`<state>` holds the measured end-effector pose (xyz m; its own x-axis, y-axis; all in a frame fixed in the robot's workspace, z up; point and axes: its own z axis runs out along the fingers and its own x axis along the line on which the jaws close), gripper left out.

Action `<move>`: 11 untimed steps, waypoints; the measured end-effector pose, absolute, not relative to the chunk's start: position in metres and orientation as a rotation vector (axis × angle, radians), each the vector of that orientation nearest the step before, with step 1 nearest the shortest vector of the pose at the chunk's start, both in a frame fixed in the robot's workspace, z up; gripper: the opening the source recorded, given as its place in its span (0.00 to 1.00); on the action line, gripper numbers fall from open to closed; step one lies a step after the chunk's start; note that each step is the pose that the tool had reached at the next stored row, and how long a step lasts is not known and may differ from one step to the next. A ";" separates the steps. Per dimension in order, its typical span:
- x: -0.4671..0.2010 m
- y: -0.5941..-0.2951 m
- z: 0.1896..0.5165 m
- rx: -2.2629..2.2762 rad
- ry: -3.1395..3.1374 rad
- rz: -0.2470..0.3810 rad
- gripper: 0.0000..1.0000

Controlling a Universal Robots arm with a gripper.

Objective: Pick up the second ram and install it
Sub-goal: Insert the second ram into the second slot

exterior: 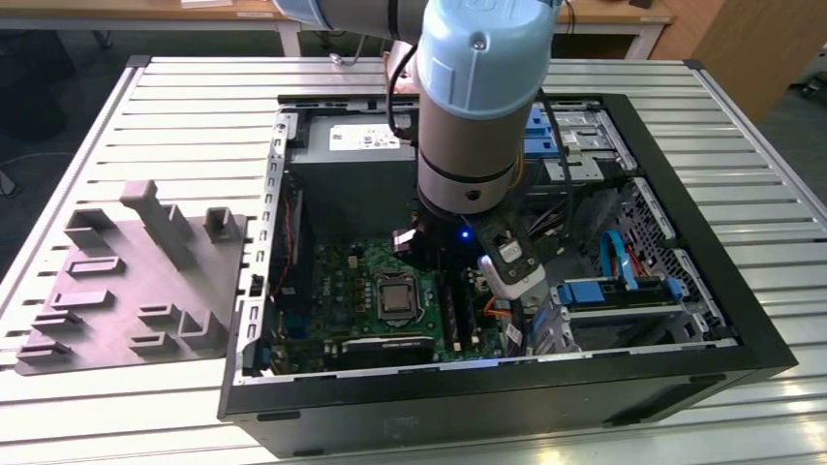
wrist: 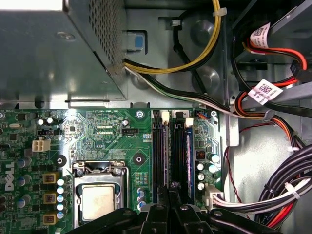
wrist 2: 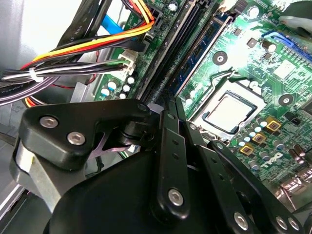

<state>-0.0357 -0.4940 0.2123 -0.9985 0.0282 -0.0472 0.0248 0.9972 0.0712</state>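
My gripper (wrist: 170,187) is shut, its tips low over the long black slot strips (wrist: 162,151) of the green circuit board (wrist: 112,131). Nothing shows between the fingers (wrist 2: 168,126). A blue ram stick (wrist: 188,156) stands seated in the strip just beside the tips, and also shows in the second wrist view (wrist 2: 195,53). I cannot tell whether it is the second ram. Whether a stick sits in the strip right under the tips is hidden. In the exterior view the arm (exterior: 472,107) reaches down into the open computer case (exterior: 723,320).
A grey moulded tray (exterior: 130,291) lies on the slatted table at the exterior view's left. The grey power box (wrist: 44,48) stands beyond the board. Cable bundles (wrist: 273,195) crowd the side past the slots. The processor socket (wrist: 97,197) lies on the other side.
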 end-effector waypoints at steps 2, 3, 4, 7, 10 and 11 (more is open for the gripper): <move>-0.036 -0.494 0.212 0.041 3.091 0.109 0.12; -0.036 -0.494 0.212 0.041 3.091 0.109 0.12; -0.036 -0.494 0.212 0.041 3.091 0.109 0.12; -0.036 -0.494 0.212 0.041 3.091 0.110 0.12; -0.036 -0.494 0.212 0.041 3.091 0.110 0.13; -0.036 -0.494 0.212 0.041 3.091 0.110 0.19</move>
<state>-0.0358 -0.4940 0.2116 -0.9985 0.0282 -0.0473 0.0247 0.9971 0.0717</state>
